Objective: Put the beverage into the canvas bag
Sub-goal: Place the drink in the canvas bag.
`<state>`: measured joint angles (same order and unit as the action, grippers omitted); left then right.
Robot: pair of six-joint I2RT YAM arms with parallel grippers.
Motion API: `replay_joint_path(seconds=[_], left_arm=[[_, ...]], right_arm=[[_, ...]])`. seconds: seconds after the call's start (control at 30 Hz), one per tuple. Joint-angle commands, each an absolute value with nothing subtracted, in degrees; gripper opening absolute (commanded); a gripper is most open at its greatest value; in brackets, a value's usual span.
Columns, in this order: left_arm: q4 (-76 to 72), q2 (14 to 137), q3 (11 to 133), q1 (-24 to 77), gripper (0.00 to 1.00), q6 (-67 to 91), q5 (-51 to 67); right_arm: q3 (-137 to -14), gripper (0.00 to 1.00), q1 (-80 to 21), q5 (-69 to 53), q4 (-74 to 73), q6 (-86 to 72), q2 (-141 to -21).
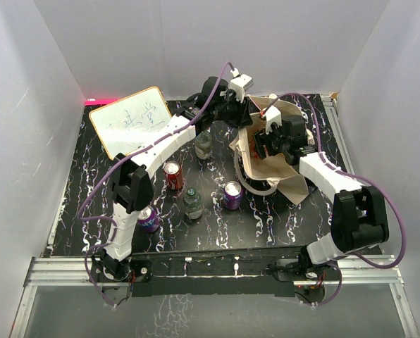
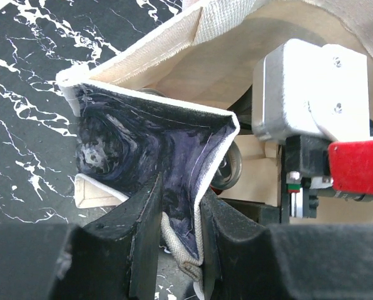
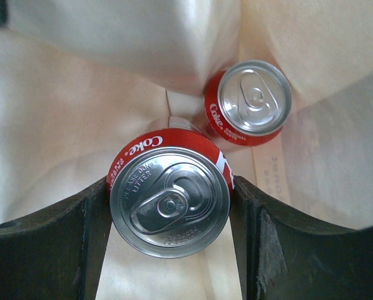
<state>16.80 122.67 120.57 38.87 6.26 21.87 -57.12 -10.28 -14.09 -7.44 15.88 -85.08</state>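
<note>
Only the right wrist cam shows it clearly: right gripper clamped on a Coke can inside the canvas bag, second can just beside. The left gripper pinches the bag's edge. From above, both cans are hidden.

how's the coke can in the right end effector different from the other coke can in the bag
The held can is clamped between the fingers of the right end effector; the loose can stands free against the bag fabric. The held can shows larger and nearer the camera; the loose can shows smaller, farther in. Both are red Coke cans, unopened, with their tops toward the camera.
</note>
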Motion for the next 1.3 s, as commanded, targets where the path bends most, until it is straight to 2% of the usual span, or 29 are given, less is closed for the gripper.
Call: replay_joint_path(seconds=[0.0,0.43,0.9,1.27], left_arm=[[19.5,120.6,119.0,39.4,0.00,8.2,25.3],[18.4,120.6,118.3,36.7,0.00,12.2,27.8],[14.8,120.5,120.7,34.0,0.00,16.9,31.1],[14.9,120.5,118.5,33.0,0.00,17.5,33.1]], right_arm=[[-56.8,0.08,-12.2,-11.6,3.8,16.7,-86.5],[-57.1,0.08,-13.4,-7.2,2.3,18.2,-90.2],[-56.2,0.08,-13.3,-2.9,-10.5,17.0,-86.0],[-60.2,0.08,-13.3,-6.0,-7.5,13.4,-91.4]])
